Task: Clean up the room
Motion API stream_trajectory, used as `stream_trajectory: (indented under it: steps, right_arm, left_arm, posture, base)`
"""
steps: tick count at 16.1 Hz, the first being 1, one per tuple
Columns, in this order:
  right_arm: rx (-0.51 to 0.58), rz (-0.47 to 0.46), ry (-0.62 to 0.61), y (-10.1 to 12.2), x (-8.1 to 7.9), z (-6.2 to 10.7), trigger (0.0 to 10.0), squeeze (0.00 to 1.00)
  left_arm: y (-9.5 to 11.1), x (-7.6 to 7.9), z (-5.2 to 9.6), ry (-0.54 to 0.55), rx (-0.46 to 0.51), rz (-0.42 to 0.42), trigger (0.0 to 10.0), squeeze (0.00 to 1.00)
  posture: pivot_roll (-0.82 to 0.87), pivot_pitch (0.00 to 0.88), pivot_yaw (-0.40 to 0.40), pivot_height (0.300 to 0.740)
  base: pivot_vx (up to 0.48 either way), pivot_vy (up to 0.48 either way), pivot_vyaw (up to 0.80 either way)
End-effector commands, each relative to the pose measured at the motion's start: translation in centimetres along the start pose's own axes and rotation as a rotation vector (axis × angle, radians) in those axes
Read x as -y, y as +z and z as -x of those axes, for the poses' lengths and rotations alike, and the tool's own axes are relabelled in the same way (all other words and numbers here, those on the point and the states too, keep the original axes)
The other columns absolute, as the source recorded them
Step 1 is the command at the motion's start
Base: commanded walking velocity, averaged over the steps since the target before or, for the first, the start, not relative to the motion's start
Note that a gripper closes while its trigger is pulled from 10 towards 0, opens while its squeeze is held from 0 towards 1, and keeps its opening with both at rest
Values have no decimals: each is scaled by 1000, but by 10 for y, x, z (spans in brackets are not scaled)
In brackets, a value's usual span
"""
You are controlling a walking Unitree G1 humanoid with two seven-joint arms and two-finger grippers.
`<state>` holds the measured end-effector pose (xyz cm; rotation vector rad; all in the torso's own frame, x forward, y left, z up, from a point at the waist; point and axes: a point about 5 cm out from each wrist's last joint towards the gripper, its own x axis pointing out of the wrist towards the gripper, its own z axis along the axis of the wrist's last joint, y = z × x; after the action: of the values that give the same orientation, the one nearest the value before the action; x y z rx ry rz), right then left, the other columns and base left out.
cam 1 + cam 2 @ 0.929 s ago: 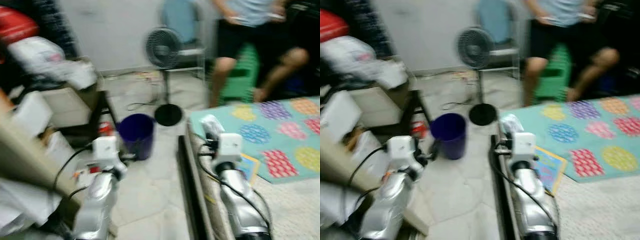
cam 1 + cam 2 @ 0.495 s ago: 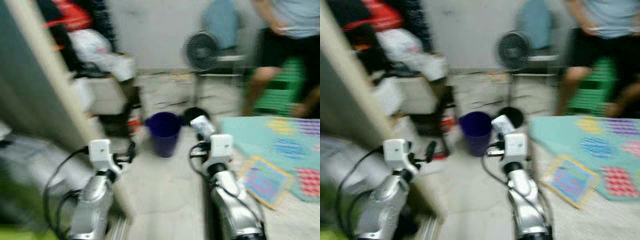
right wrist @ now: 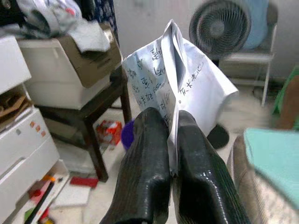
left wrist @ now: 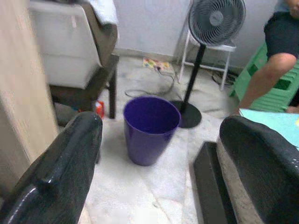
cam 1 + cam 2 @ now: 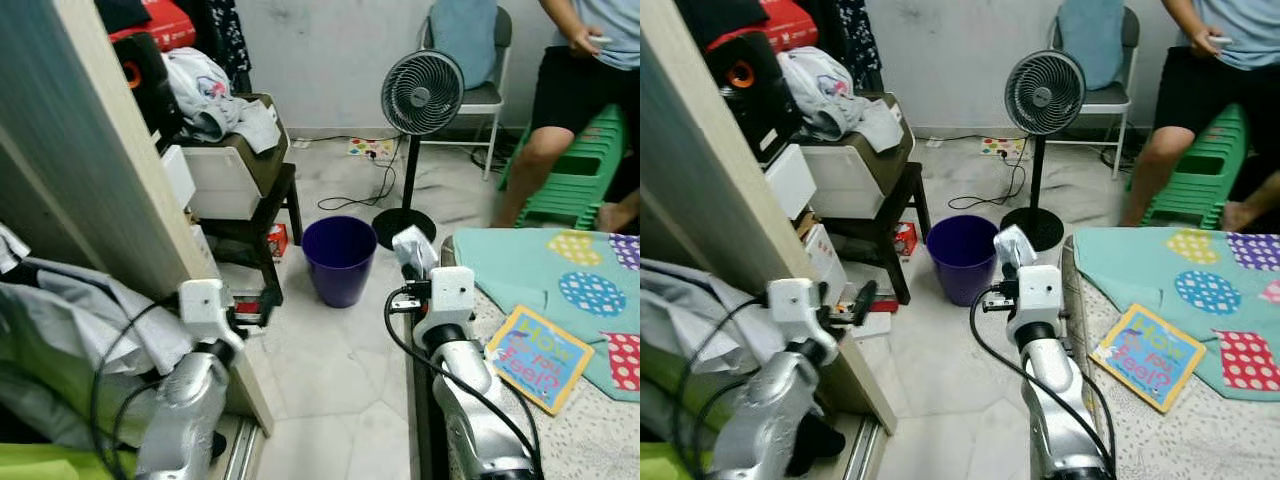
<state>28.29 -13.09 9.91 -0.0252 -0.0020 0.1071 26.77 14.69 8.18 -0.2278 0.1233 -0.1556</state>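
Observation:
A purple bin stands open and upright on the pale tile floor, just ahead of both arms. My right gripper is shut on a crumpled white paper with handwriting on it. The paper is held up a little to the right of the bin and nearer to me than its rim. My left gripper is open with nothing between its fingers. It sits low on the left, beside a wooden panel, and the bin lies straight in front of it.
A standing fan with its round base is behind the bin. A dark side table carries boxes and clothes. A person sits on a green stool at the right. A children's book lies on a patterned mat. Cables cross the floor.
The camera has swung and steadied, so the bin now sits near the centre and the blur is gone. The right gripper still holds the paper; the left stays open.

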Motion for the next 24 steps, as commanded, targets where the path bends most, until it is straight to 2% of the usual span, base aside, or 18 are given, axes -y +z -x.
stream_trajectory:
  steps: [1, 3, 4, 6, 9, 13, 19, 24]
  right_arm:
    - [48, 18, 6, 13, 0, 0, 10000, 0]
    - [40, 38, 7, 11, 7, 3, 10000, 0]
    - [17, 47, 2, 5, 11, 5, 10000, 0]
    - [-1, 38, 0, 2, 10, 3, 10000, 0]
    - [-11, 38, 17, 1, 7, 1, 10000, 0]
    - [-20, 41, 22, -1, 7, 0, 10000, 0]
    - [-31, 27, 8, -3, 9, 1, 10000, 0]
    - [-43, 19, -1, -4, 10, 1, 10000, 0]
  left_arm:
    - [10, -8, 4, 20, 46, -9, 10000, 0]
    - [17, -13, 14, 2, 86, 70, 10000, 0]
    - [18, -7, 17, -57, 75, 168, 10000, 0]
    - [19, -2, 17, -94, 62, 214, 10000, 0]
    - [13, 3, 15, -137, 12, 195, 10000, 0]
    - [15, 7, 9, -152, 16, 198, 10000, 0]
    - [11, 8, 9, -157, -10, 190, 10000, 0]
    - [10, 8, 8, -157, -13, 188, 10000, 0]
  posture:
    - [-88, 0, 81, 740]
    - [-87, 0, 76, 740]
    - [-84, 0, 73, 740]
    - [-81, 0, 68, 740]
    - [-83, 0, 66, 740]
    - [-92, 0, 66, 740]
    - [-91, 0, 67, 740]
    - [-94, 0, 68, 740]
  base:
    - [0, 0, 0]
    - [0, 0, 0]
    - [0, 0, 0]
    - [0, 0, 0]
    - [0, 0, 0]
    - [0, 0, 0]
    - [0, 0, 0]
    - [0, 0, -800]
